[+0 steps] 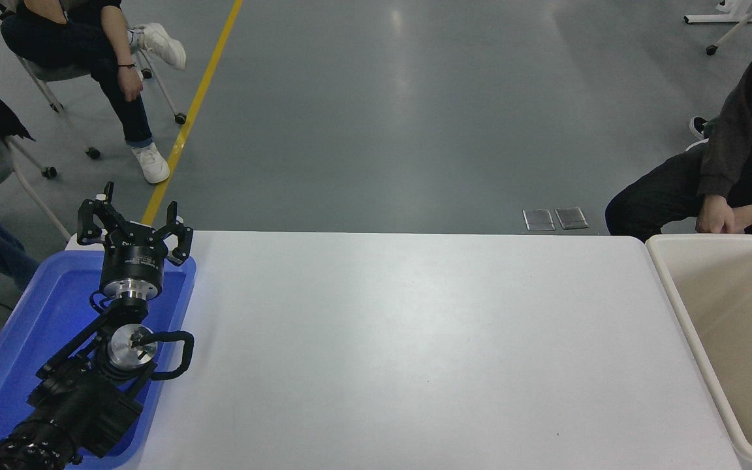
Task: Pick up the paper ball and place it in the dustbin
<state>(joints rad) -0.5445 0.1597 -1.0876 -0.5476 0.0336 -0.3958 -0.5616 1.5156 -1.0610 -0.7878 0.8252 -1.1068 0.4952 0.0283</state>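
Observation:
The cream-beige dustbin [679,307] stands at the table's right end, its inside walls bare where they show. The paper ball is out of view. My left gripper [133,219] is parked over the blue tray at the lower left, fingers spread open with nothing between them. My right arm and gripper do not show in the head view.
A shallow blue tray [17,352] lies under the left arm at the table's left edge. A seated person [728,183] in dark clothes is just behind the dustbin. More people sit on chairs at the top left [89,59].

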